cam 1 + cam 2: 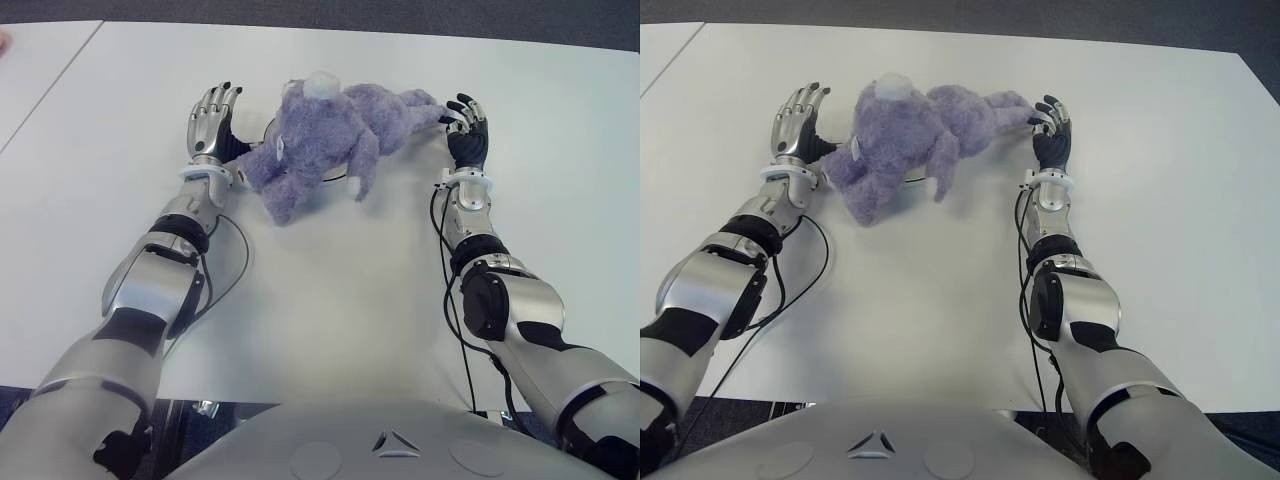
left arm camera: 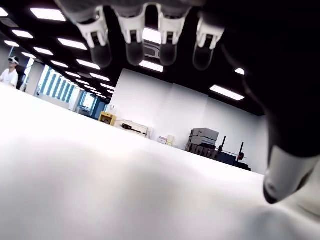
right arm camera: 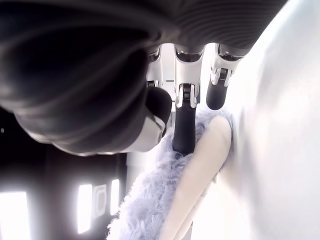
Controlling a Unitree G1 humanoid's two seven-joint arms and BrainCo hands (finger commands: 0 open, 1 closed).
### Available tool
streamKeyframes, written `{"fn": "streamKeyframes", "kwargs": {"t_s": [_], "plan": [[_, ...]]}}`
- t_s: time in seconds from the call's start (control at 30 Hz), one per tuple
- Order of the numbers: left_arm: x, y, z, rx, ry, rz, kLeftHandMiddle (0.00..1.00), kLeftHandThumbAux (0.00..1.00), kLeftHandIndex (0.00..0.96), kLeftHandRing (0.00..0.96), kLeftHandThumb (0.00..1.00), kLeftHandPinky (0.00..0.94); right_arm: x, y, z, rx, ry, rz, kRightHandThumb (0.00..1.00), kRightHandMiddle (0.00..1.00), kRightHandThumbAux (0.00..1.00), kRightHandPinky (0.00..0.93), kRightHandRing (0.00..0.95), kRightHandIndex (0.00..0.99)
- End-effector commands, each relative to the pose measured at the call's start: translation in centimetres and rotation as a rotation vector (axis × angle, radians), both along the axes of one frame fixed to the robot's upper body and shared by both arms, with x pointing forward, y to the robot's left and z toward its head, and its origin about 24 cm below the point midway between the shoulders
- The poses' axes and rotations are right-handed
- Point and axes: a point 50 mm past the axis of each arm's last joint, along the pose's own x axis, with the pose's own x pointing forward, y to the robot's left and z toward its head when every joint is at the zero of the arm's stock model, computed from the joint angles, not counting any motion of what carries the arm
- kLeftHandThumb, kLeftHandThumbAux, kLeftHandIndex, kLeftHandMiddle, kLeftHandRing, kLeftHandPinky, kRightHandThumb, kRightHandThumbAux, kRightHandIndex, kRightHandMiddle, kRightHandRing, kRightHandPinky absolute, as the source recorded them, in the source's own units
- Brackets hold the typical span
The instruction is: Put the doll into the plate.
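A purple plush doll (image 1: 322, 140) is lying across the white table (image 1: 330, 300), covering nearly all of a white plate (image 1: 268, 128) — only slivers of the rim are peeking out beside and beneath the plush, so how squarely the doll is sitting on it is hard to judge. The right hand (image 1: 466, 125) is sitting at the doll's outstretched paw; its wrist view is showing extended fingers (image 3: 184, 125) touching the fur and pale paw pad, not closing around it. The left hand (image 1: 212, 118) is showing just left of the doll, fingers spread and holding nothing — its palm is hidden from both eye views.
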Motion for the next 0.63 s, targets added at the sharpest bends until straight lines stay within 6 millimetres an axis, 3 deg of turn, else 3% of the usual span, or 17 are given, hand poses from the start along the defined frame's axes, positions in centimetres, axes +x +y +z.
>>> {"fn": "streamKeyframes", "kwargs": {"t_s": [0.03,0.27,0.63], "plan": [[-5.2,-2.7,-9.4,-0.038,0.39,-0.038,0.033,0.675,0.078,0.07,0.018,0.045,-8.6,0.8,-13.2,0.144,0.522,-0.048,0.937,0.229,0.885,0.13,0.291,0.166],[-5.8,-3.4,-10.3,-0.038,0.457,-0.059,0.056,0.677,0.057,0.09,0.001,0.008,-8.7,0.8,-13.2,0.153,0.516,-0.05,0.958,0.227,0.886,0.126,0.292,0.166],[-6.6,-4.5,-11.4,-0.096,0.541,-0.06,0.095,0.713,0.076,0.105,0.0,0.146,-8.8,0.9,-13.3,0.15,0.515,-0.051,0.968,0.226,0.881,0.124,0.296,0.167]]}}
